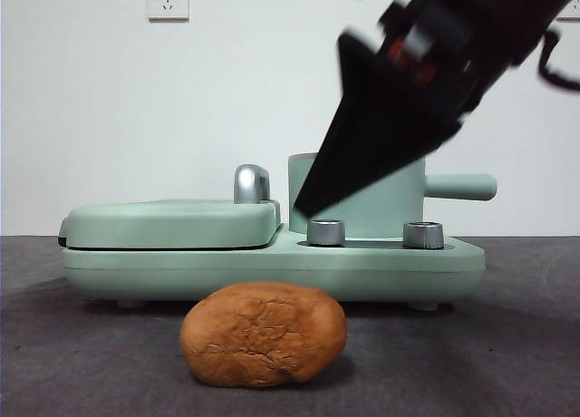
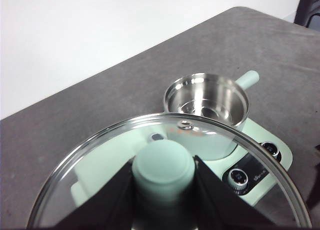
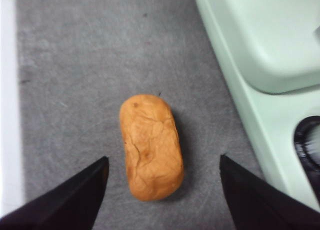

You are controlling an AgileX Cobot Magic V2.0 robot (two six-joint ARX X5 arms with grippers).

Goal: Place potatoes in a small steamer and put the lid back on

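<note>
Nearest the front cam, an orange-brown potato point(image 1: 264, 334) w/ cracked skin lies on the grey table point(image 1: 82, 363), just in front of the mint-green cooker base point(image 1: 272, 267) and apart from it. The right gripper point(image 3: 162, 190) hangs above the potato, jaws spread wide either side, not touching it; in the front view it's the big dark wedge coming in from upper right. On the base: a flat griddle lid point(image 1: 172, 222) w/ chrome handle, two steel knobs point(image 1: 326, 232), and behind them the small steamer point(image 2: 206, 101), open, its steel inside bare. The left gripper point(image 2: 163, 190) is raised above the steamer, clamped on the mint knob of the glass lid point(image 2: 100, 155).
</note>
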